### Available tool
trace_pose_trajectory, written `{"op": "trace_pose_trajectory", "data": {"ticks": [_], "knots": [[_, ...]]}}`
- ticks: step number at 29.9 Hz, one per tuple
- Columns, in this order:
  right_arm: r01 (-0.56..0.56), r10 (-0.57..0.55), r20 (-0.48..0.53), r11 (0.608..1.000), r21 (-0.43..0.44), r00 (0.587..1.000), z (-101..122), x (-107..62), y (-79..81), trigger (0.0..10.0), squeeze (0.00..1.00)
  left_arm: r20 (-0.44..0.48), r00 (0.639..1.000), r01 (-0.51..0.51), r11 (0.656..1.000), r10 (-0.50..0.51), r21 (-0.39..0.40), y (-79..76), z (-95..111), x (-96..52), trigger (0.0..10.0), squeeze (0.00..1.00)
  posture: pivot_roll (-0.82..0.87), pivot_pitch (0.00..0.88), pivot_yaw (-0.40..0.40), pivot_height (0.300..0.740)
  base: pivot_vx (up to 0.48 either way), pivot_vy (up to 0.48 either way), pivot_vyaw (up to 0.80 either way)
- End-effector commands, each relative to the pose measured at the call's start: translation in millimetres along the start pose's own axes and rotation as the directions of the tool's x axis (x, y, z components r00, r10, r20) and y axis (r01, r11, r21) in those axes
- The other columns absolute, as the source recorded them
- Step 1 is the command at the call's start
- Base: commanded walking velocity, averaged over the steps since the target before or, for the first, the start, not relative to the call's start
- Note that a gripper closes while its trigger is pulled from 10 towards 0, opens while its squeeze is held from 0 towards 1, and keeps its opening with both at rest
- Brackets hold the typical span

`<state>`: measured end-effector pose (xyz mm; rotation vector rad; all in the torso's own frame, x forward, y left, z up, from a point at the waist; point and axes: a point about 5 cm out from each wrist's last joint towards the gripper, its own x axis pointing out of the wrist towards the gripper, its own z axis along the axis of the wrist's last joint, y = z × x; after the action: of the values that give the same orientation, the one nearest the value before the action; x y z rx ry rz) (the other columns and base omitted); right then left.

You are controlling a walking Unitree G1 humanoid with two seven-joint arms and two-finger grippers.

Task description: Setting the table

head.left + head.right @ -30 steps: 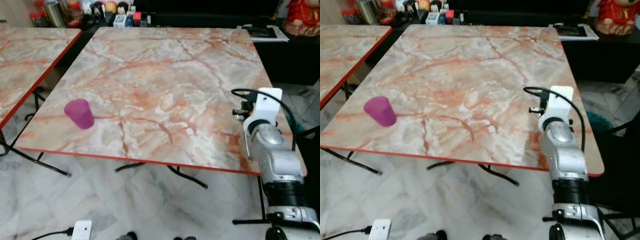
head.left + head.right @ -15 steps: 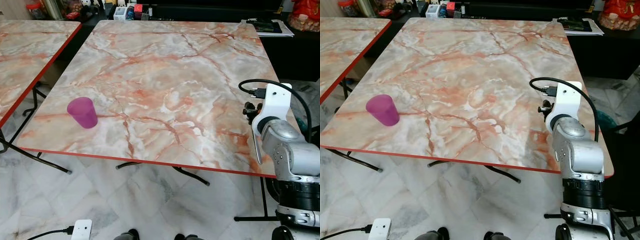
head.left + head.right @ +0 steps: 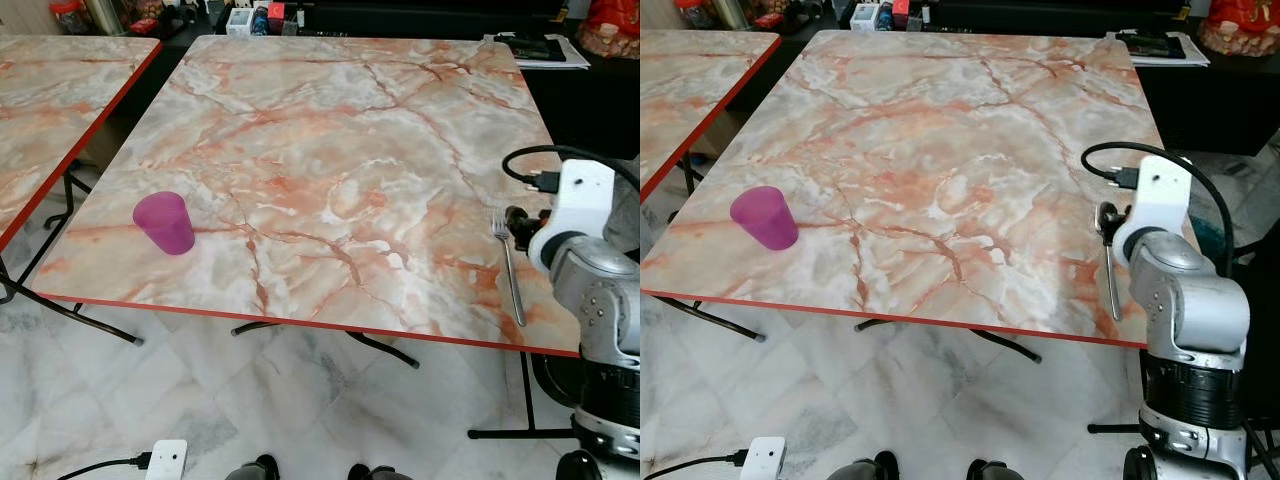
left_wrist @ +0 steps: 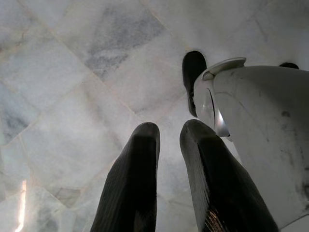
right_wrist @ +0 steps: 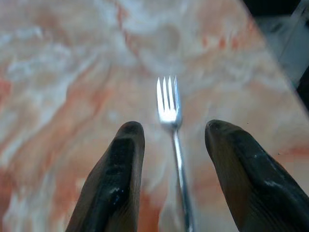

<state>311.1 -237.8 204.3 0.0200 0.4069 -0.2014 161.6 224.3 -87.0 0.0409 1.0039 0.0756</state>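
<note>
A silver fork (image 3: 510,268) lies flat on the marble table (image 3: 330,120) near its right edge, tines pointing away from me. My right gripper (image 5: 171,128) hovers low over it, open, with one black finger on each side of the neck below the tines (image 5: 167,99) and not touching it. In the head views the right wrist (image 3: 578,205) sits just right of the fork. A purple cup (image 3: 165,223) stands upright near the front left corner. My left gripper (image 4: 169,137) hangs idle over the floor, fingers close together.
A second marble table (image 3: 50,100) stands to the left across a narrow gap. A dark counter (image 3: 400,20) with jars and boxes runs behind. A white camera mount with a cable sits on my left wrist, above the tiled floor.
My right arm has drawn back to the right, so the fork now shows at full length on the table. The head view has shifted slightly; the cup has not moved.
</note>
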Motion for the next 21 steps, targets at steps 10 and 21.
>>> {"op": "trace_pose_trajectory", "data": {"ticks": [10, 21], "knots": [[0.013, -0.004, -0.116, 0.997, 0.077, 0.993, -23.6, -13.1, -14.7, 10.0, 0.0, -0.064, 0.998, 0.027, 1.0, -0.026, 0.012, -0.4, -12.4, -1.8, 10.0, 0.0, -0.11, 0.214, -0.003, 0.736, 0.0, 0.0, 0.0], [-0.085, 0.12, -0.147, 0.97, 0.228, 0.982, -31.0, -5.1, 3.0, 10.0, 0.0, -0.07, 0.997, 0.034, 0.999, -0.034, 0.009, -1.2, -12.7, -1.7, 10.0, 0.0, -0.1, 0.222, -0.011, 0.736, 0.0, 0.0, 0.0]]}}
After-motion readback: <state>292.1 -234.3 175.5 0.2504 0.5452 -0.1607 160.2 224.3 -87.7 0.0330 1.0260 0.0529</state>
